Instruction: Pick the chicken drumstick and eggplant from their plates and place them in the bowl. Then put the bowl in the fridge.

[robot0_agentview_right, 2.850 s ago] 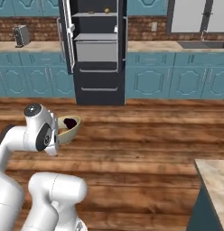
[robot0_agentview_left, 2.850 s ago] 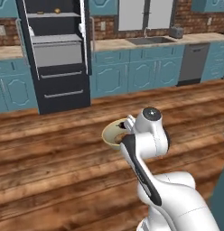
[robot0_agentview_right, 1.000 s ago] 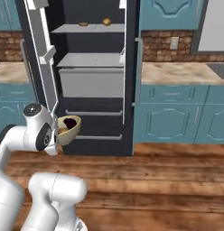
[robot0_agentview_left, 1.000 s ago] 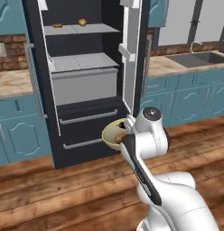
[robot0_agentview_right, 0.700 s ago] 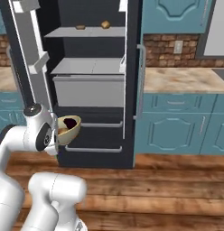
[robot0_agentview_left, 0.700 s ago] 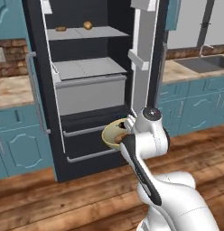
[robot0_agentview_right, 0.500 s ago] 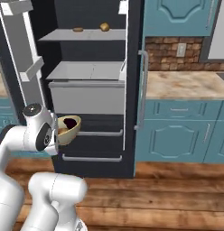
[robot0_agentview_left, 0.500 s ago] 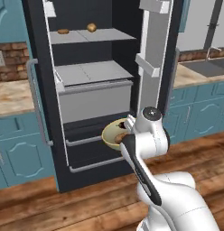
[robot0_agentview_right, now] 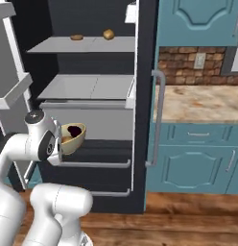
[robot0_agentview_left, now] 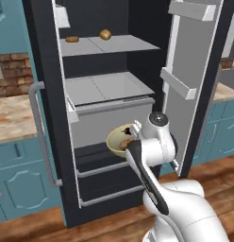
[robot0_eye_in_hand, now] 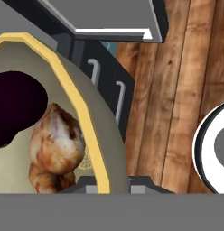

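Kitchen backdrop, teal cabinets (robot0_agentview_right: 197,158), fridge (robot0_agentview_left: 109,94) doors wide open mid-frame. Gripper (robot0_eye_in_hand: 107,182) pinched narrow on bowl (robot0_agentview_left: 120,141) rim, centre frame, level so nothing spills. Chicken drumstick (robot0_eye_in_hand: 55,151) and eggplant (robot0_eye_in_hand: 16,106) inside. Probably heading for shelf (robot0_agentview_right: 92,86).

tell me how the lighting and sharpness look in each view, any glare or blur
Left base view: even, flat light, no glare; fridge interior dark above the pale shelves. Right base view: same soft light, bowl inside shadowed. Hand view: close-up, bowl rim crisp, eggplant nearly black with no detail, chicken drumstick slightly soft.
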